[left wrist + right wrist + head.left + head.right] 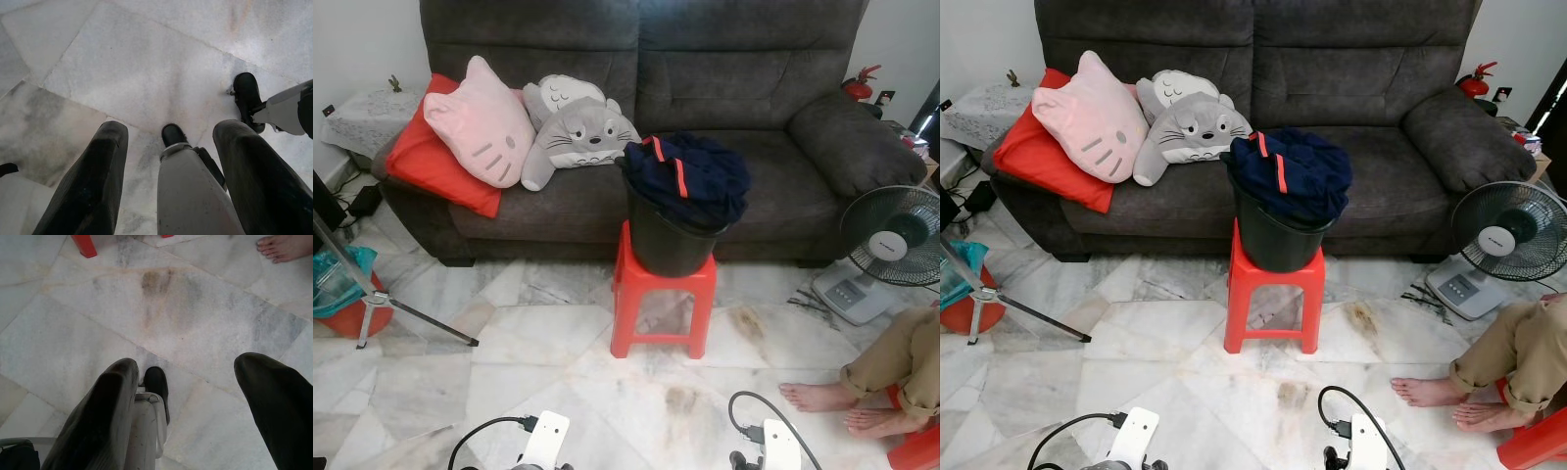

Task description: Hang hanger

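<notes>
Both grippers, left gripper (168, 161) and right gripper (188, 396), hang released over the floor (489, 333). No hanger is discernible; I judge the approach pending toward the bucket (666, 245), frame centre.

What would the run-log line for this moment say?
phase: standing before stool | left gripper: open, idle over floor | right gripper: open, idle | bucket: on red stool, holds dark clothes

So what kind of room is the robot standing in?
Most likely a home living room: a wide dark grey fabric sofa with a pink cat-face cushion on it, a white standing fan on the marble floor, and a black bucket of clothes on a red plastic stool.
</notes>
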Available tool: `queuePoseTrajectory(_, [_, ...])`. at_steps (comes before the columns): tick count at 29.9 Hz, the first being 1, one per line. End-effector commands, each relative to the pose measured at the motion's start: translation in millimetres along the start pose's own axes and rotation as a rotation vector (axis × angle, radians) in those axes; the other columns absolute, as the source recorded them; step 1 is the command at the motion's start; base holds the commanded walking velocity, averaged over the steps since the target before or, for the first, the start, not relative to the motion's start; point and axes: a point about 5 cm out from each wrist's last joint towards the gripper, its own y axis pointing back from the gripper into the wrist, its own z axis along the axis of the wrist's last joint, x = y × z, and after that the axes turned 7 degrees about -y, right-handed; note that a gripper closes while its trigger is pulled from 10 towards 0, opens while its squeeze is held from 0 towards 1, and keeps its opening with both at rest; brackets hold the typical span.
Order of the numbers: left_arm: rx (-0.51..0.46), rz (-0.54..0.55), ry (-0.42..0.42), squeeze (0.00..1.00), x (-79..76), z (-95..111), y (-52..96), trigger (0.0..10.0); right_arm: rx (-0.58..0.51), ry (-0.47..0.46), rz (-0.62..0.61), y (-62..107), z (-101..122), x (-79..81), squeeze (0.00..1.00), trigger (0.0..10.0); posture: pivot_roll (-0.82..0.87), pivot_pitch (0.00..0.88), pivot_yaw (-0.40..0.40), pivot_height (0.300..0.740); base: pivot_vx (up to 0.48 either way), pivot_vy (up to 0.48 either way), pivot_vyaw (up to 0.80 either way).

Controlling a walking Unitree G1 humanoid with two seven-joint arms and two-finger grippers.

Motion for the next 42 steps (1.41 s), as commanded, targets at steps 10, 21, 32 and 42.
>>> queuePoseTrajectory(10, [0.005, -0.006, 0.018, 0.0, -1.0, -0.9, 0.0, 10.0, -0.005, -0.003, -0.007, 0.3, 0.4, -2.3, 0.0, 10.0, -0.01, 0.0, -0.011, 0.74, 0.122, 0.0, 0.0])
queuePoseTrajectory(21, [0.005, -0.008, 0.017, 0.0, -0.9, -1.1, 0.1, 10.0, -0.005, -0.002, -0.006, 0.3, 0.2, -2.0, 0.0, 10.0, -0.01, 0.0, -0.009, 0.74, 0.264, 0.0, 0.0])
queuePoseTrajectory(32, [0.004, -0.01, 0.015, 0.0, -0.8, -1.0, 0.1, 10.0, -0.004, -0.002, -0.006, 0.3, 0.1, -1.9, 0.0, 10.0, -0.01, 0.0, -0.009, 0.74, 0.274, 0.0, 0.0])
queuePoseTrajectory(42, [0.003, -0.012, 0.016, 0.0, -0.8, -1.1, 0.1, 10.0, -0.007, -0.006, -0.009, 0.3, 0.1, -1.9, 0.0, 10.0, -0.01, 0.0, -0.009, 0.74, 0.277, 0.0, 0.0])
